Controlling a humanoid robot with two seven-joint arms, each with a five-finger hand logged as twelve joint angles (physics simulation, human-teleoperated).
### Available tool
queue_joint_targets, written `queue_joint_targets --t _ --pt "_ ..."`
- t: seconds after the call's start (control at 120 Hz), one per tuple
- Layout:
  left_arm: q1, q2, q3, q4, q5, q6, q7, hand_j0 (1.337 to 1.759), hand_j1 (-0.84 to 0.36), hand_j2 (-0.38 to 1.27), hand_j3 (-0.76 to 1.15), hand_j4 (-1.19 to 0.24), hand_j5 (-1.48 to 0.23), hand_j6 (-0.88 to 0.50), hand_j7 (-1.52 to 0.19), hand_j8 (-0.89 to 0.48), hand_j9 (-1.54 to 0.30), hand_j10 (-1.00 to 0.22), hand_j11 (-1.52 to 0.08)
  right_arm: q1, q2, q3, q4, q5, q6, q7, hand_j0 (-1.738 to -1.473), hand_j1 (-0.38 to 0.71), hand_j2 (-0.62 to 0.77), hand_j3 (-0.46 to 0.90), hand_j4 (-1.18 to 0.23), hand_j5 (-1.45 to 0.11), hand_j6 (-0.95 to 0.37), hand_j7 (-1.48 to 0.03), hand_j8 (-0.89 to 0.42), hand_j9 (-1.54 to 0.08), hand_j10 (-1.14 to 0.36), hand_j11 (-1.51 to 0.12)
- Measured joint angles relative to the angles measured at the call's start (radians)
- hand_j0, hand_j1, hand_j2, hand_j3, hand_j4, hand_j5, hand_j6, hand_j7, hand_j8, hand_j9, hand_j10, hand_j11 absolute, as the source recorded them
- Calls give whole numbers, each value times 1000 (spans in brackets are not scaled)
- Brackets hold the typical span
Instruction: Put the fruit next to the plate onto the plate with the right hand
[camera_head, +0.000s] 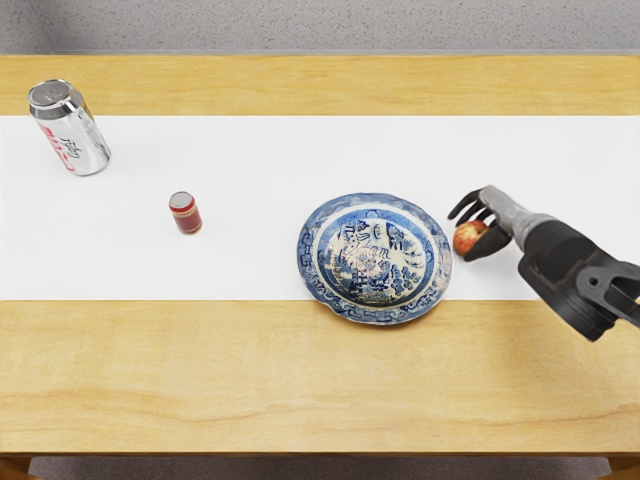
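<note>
One-handed, cups the reddish fruit (468, 237) in the curled right hand (488, 224) just beside the plate (312, 262) at its right rim, seemingly low over the counter (300, 380).

Fruit (468, 237): small and round, red with yellow patches, apple-like.
Fruit position: just beside the plate's right rim, not on the plate.
Fruit state: cupped in the right hand (488, 226), dark fingers arched over the top and thumb below; resting or lifted, cannot tell.
Plate (374, 258): round, blue and white, patterned centre and ornate scalloped border.
Plate pose: flat, face up.
Plate position: on the desk (300, 380), right of centre.
</note>
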Motion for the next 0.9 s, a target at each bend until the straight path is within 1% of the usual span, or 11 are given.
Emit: queue_joint_targets --t 0.208,0.375,0.533,0.683,0.9 --pt "0 0 0 0 0 0 0 1658 53 49 0 -247 -321 -247 -321 -247 -321 -247 -321 28 -62 15 69 13 2 0 -1657 246 219 0 -602 -804 -540 -792 -422 -805 -524 -803" --pt "0 0 0 0 0 0 0 1658 53 49 0 -247 -321 -247 -321 -247 -321 -247 -321 75 -72 25 114 33 18 0 -1657 256 255 0 -606 -814 -547 -800 -420 -807 -527 -803" --pt "0 0 0 0 0 0 0 1658 53 49 0 -247 -321 -247 -321 -247 -321 -247 -321 109 -33 27 125 44 28 0 -1658 266 275 0 -605 -822 -543 -803 -413 -808 -522 -804" --pt "0 0 0 0 0 0 0 1658 53 49 0 -247 -321 -247 -321 -247 -321 -247 -321 132 27 27 133 47 40 0 -1658 276 294 0 -601 -830 -541 -804 -406 -804 -522 -802" --pt "0 0 0 0 0 0 0 1658 53 49 0 -247 -321 -247 -321 -247 -321 -247 -321 136 118 18 136 48 51 0 -1658 292 335 0 -601 -830 -543 -805 -404 -800 -522 -798"
